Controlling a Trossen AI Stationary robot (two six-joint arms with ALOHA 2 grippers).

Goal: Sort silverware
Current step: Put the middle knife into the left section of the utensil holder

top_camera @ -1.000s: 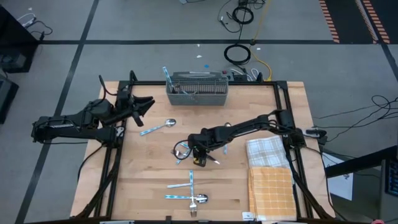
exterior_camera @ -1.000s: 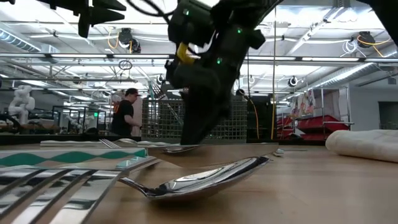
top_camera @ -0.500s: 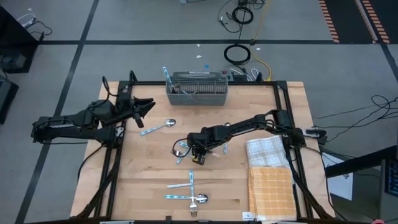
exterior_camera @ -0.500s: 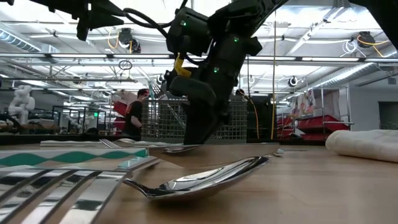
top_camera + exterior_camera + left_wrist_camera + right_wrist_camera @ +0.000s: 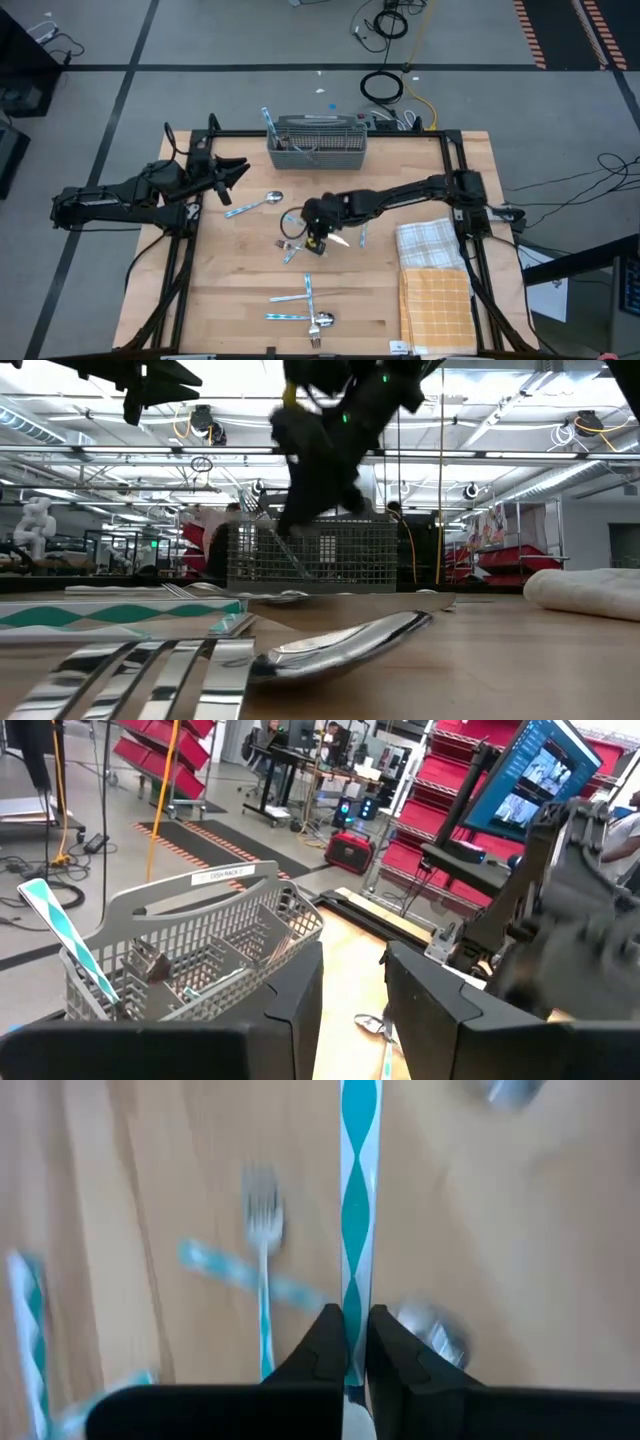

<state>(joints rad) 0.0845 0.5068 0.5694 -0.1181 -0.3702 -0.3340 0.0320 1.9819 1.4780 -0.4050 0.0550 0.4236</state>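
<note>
My right gripper [image 5: 320,236] hangs over the table's middle, shut on a piece of silverware with a teal-and-white handle [image 5: 357,1190]. In the low view a thin rod [image 5: 292,552] slants down below it. More silverware lies flat on the wood: a spoon [image 5: 256,204], pieces [image 5: 292,248] beside the gripper, one [image 5: 362,236] to its right, and a cluster [image 5: 305,312] near the front edge. My left gripper [image 5: 352,1010] stands open and level above the far left, facing the grey mesh basket [image 5: 190,950]. My right gripper pinches the patterned handle [image 5: 356,1285] between its two fingers [image 5: 325,1342]. The fingers slant down from the table's right side and lie along the piece, which runs on straight ahead of them. The piece is clear of the table; which end is held I cannot tell.
The basket [image 5: 317,143] stands at the far edge with a blue-handled piece [image 5: 267,122] sticking up at its left end. Two folded cloths, one checked [image 5: 428,244] and one orange [image 5: 436,310], lie along the right side. A fork [image 5: 262,1230] lies below the held piece.
My right gripper has shut on the patterned handle and then risen, drifting a little toward the far edge and tipping. The piece has come up off the wood with it. The fork near the front edge has shifted a little to the right; the other silverware has stayed about in place.
</note>
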